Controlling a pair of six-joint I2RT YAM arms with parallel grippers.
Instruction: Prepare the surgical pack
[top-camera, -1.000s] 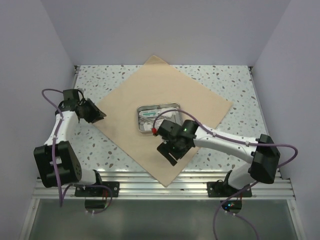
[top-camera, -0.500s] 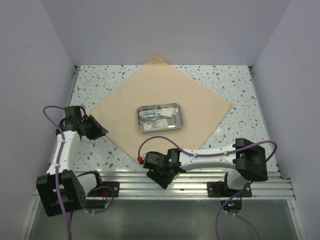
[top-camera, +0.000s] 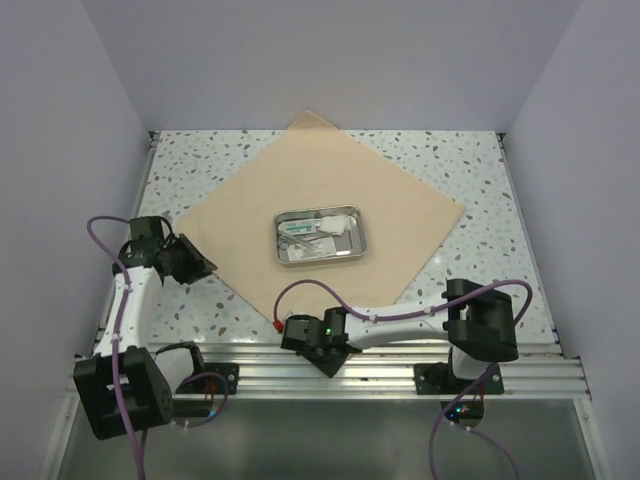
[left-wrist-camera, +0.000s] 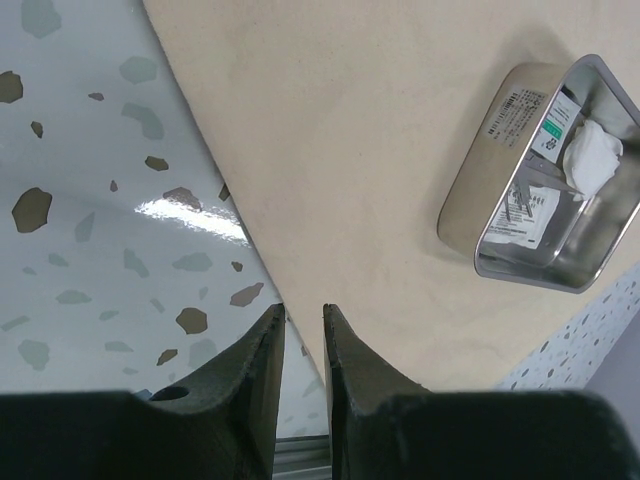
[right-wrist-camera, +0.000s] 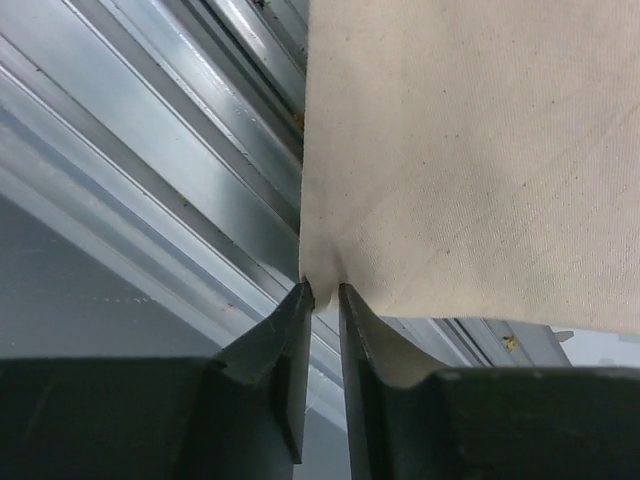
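- Top view: the large tan square cloth (top-camera: 390, 190) is lying flat on the speckled table (top-camera: 460, 150), with the shiny rectangular steel tray (top-camera: 363, 240) at its middle. My left gripper (top-camera: 195, 262) is sitting at its left edge, my right gripper (top-camera: 328, 360) at its near corner.
- Left wrist: my fingers (left-wrist-camera: 255, 370) are standing nearly together at that edge; I cannot tell whether they are gripping it.
- Right wrist: my fingers (right-wrist-camera: 285, 340) are pinching the puckered corner above the grey metal rail (right-wrist-camera: 150, 150).
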